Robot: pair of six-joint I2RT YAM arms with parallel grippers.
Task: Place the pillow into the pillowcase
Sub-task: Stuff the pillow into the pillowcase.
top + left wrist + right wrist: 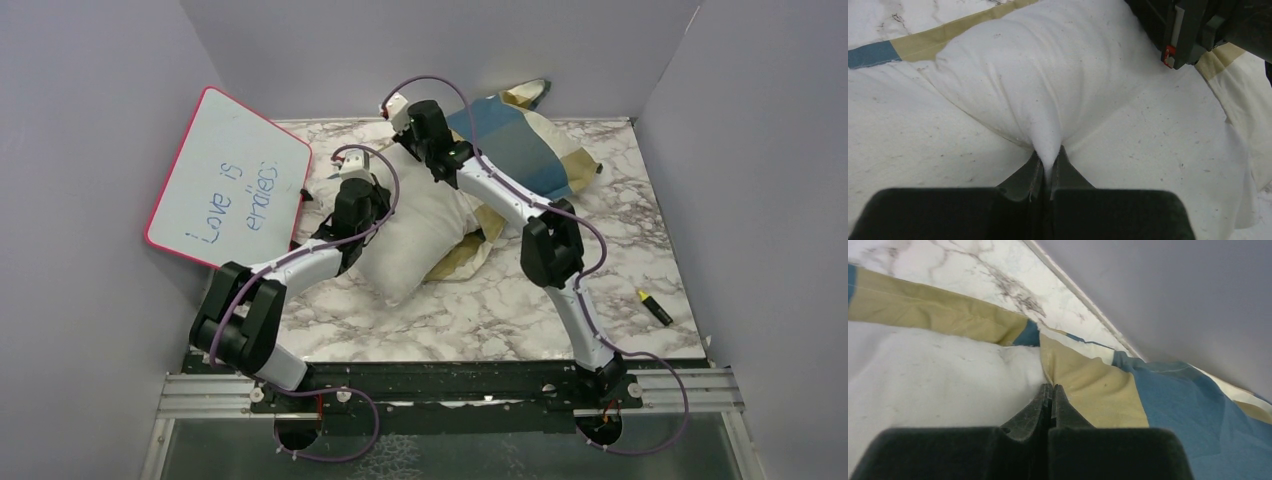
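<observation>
Job is hardly started: pillow (415,240) sits mostly outside pillowcase (515,140). Left claw (1048,160) pinches pillow; right claw (1049,390) is closed by pillowcase edge.

A lab test cell: grey partition walls (440,50) around a marble-patterned table (500,310) with mounting rail (700,388).
</observation>
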